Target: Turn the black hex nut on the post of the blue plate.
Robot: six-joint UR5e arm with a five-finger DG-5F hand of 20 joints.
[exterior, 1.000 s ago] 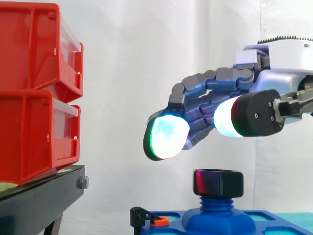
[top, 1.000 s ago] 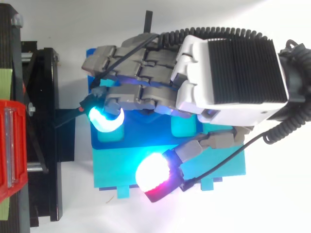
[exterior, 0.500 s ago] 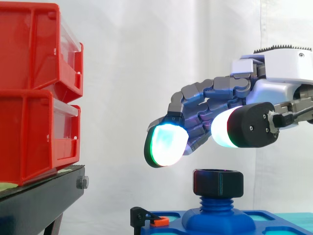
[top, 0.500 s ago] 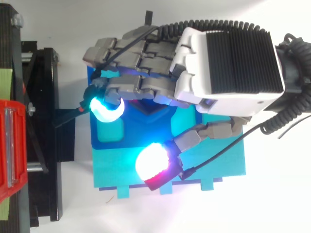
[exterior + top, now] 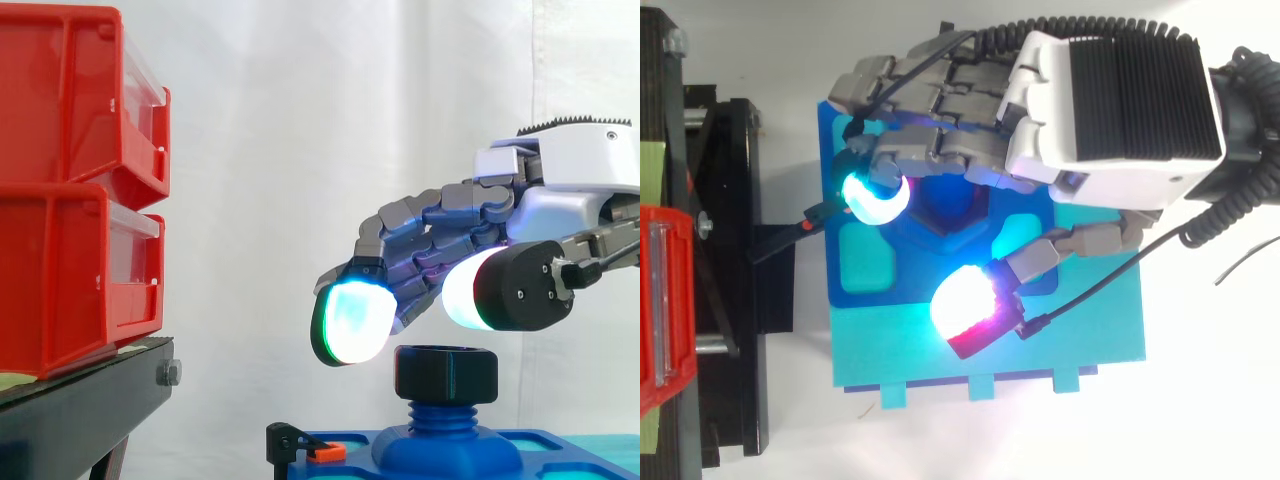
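The black hex nut point(image 5: 446, 372) sits at the top of the threaded blue post point(image 5: 444, 416), which rises from the blue plate point(image 5: 560, 452). My hand point(image 5: 560, 175) hovers just above the nut with its fingers loosely bent and spread, holding nothing. One glowing fingertip point(image 5: 349, 320) hangs left of the nut at about the height of its top, and the thumb's pad point(image 5: 468, 297) is a little higher, off to its near side. From above, the hand point(image 5: 1110, 100) covers the far part of the plate point(image 5: 862, 290); part of the dark nut point(image 5: 942, 208) shows between fingers and thumb.
Two stacked red bins point(image 5: 70, 190) stand on a black stand point(image 5: 80, 410) at the left. A small black and orange clip point(image 5: 318, 452) sits at the plate's left edge. A cyan base point(image 5: 1040, 350) lies under the blue plate.
The hand has sunk a little toward the nut and shifted right in the side view. Seen from above, it slid up the picture, so part of the nut now shows.
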